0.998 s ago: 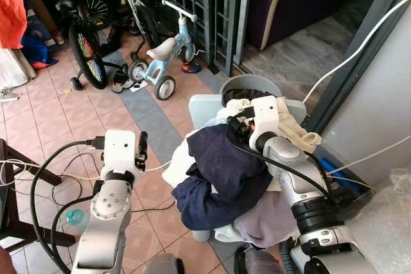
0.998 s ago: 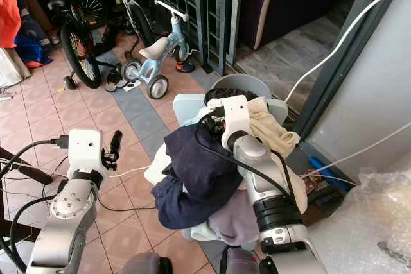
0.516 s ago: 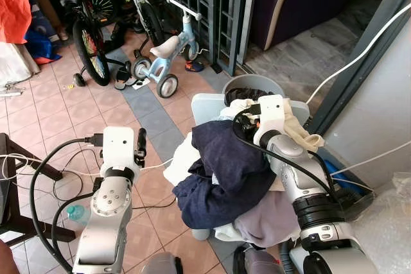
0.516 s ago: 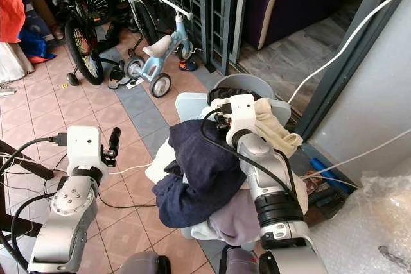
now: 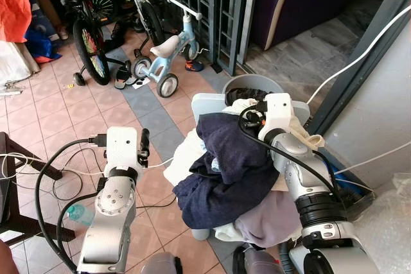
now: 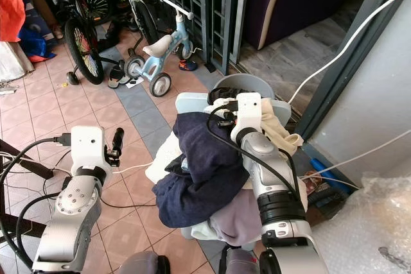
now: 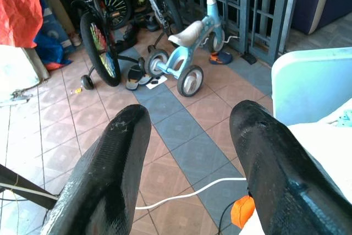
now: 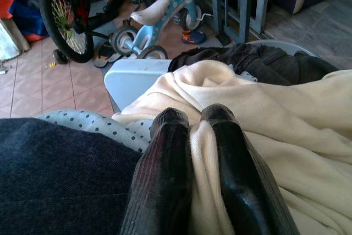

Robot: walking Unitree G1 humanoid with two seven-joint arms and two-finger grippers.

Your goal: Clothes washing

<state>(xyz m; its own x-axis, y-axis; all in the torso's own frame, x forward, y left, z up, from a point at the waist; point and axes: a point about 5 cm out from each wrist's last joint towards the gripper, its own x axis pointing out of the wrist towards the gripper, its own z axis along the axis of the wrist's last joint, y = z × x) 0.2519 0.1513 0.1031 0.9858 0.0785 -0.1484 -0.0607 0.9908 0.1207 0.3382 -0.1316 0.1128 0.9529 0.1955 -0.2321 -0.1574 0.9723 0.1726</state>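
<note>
Right of centre, my right end effector (image 8: 190, 136) rests on the laundry heap, its black fingers pinched on a fold of the cream garment (image 8: 286, 119). Just beside it lies a dark navy garment (image 5: 225, 171), draped over the heap and hiding the pile beneath. My left end effector (image 7: 190, 152) hovers spread wide above the tiled floor (image 7: 176, 136), lower left, holding nothing.
</note>
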